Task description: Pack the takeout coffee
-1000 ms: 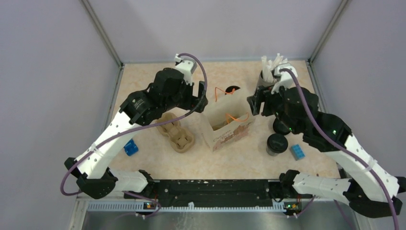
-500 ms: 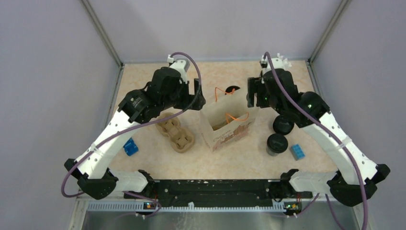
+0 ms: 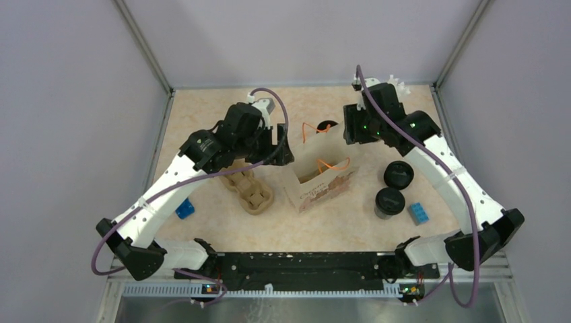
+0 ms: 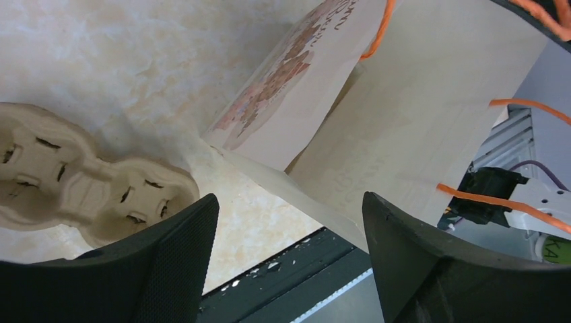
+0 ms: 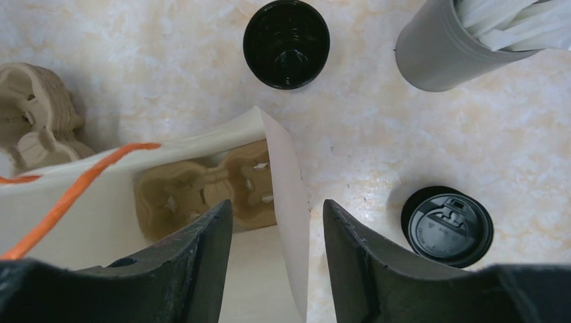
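1. Paper bag stands open, cup carrier inside.
2. Left gripper, fingers wide and empty, hangs beside the bag's left wall.
3. Right gripper, fingers apart, empty, hovers over the bag's right edge.

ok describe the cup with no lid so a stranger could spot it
Find the paper bag with orange handles in the middle of the table. Right behind it, toward the back wall, stands a black cup. Unlike the lidded black cup right of the bag, its top is open.
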Robot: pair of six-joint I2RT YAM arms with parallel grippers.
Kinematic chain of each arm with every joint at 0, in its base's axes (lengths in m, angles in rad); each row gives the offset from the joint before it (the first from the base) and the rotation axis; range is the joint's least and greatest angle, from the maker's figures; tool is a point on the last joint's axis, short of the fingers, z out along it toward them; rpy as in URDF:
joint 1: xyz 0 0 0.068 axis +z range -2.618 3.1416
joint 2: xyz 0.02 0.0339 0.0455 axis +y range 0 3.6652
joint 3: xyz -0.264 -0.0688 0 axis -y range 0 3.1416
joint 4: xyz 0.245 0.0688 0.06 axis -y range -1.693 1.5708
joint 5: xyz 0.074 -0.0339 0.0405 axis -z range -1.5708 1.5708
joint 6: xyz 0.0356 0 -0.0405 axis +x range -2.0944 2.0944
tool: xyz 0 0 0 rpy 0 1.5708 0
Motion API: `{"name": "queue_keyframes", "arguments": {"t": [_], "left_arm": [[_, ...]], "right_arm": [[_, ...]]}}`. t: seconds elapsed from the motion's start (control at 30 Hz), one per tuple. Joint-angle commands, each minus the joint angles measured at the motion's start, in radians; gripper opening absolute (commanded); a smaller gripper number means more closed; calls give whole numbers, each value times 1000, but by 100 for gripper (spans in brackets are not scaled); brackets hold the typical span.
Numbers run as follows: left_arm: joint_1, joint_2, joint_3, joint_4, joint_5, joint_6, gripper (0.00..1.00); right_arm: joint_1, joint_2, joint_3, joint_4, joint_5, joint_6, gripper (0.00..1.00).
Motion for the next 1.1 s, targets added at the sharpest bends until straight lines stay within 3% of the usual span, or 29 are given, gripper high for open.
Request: {"name": "queue_keyframes", "arguments": {"t": [0.0, 0.17, 0.27, 0.4, 0.73, 0.97, 1.07], "left_arm": [[7, -13, 2, 84, 66, -26, 80], [11, 18, 17, 122, 91, -4, 69], [13, 49, 1, 177, 121, 22, 58], [15, 98, 29, 233, 141, 51, 51], [39, 178, 17, 429, 179, 116, 37], [111, 238, 46, 499, 263, 112, 39], [126, 250, 75, 504, 265, 121, 46]], "right_arm": [[-19, 27, 2, 83, -54, -31, 46], [-19, 16, 12, 58, -18, -36, 21], [-19, -21, -9, 42, 20, -34, 15], [-18, -74, -42, 21, 37, -17, 10], [-19, -177, -117, -49, -17, 162, 9], [-19, -231, -117, -54, -23, 238, 14], [-19, -236, -114, -53, -39, 247, 18]]}}
